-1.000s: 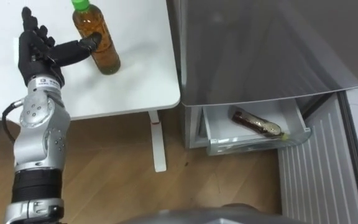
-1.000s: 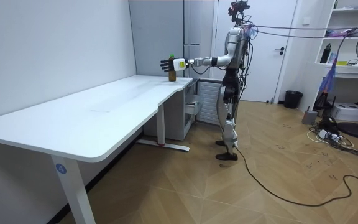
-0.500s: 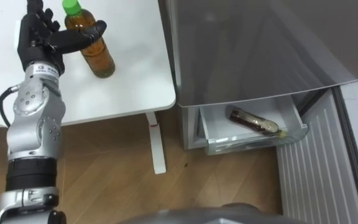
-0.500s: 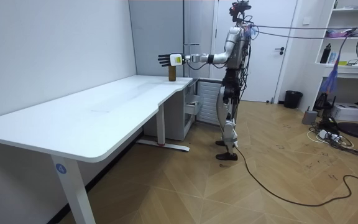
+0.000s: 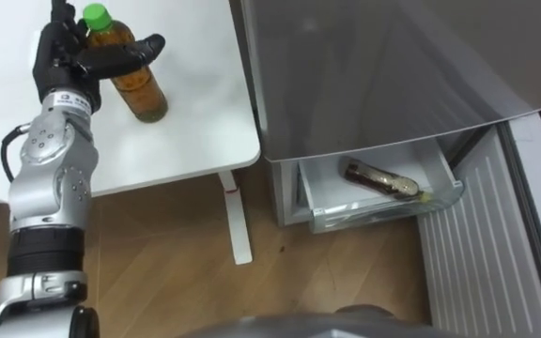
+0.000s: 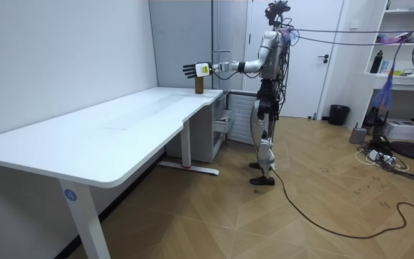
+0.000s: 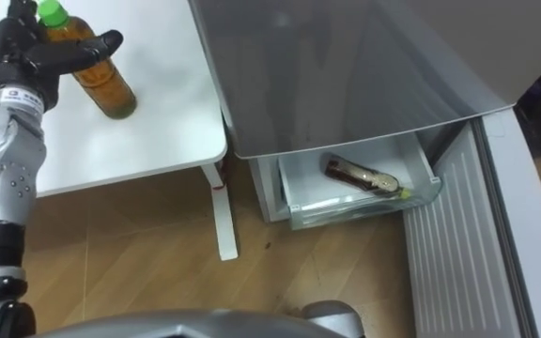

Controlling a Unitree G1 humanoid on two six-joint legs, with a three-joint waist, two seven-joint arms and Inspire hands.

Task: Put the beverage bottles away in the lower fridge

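Left hand (image 5: 62, 58) at the bottle (image 5: 135, 83) on the table (image 5: 191, 113), beside the fridge (image 5: 383, 66). Compared with a second ago, the hand has risen and closed in. Its thumb then only met the bottle's side; it now lies across the front below the green cap (image 5: 95, 14), with the fingers upright behind and to the left. The fingers look straight, not wrapped round, so the hand reads as open and set against the bottle rather than gripping it. The bottle stands upright in the same spot near the table's corner; the sideways shift of the whole scene is the camera's own. In the room view the robot stands by the fridge with its left arm stretched out over the table's end. The grasp is probably about to be made, with the carry to the fridge still ahead. A second bottle (image 5: 383, 181) already lies in the open drawer (image 5: 379, 218) at the fridge's foot. No writing on either bottle can be read.
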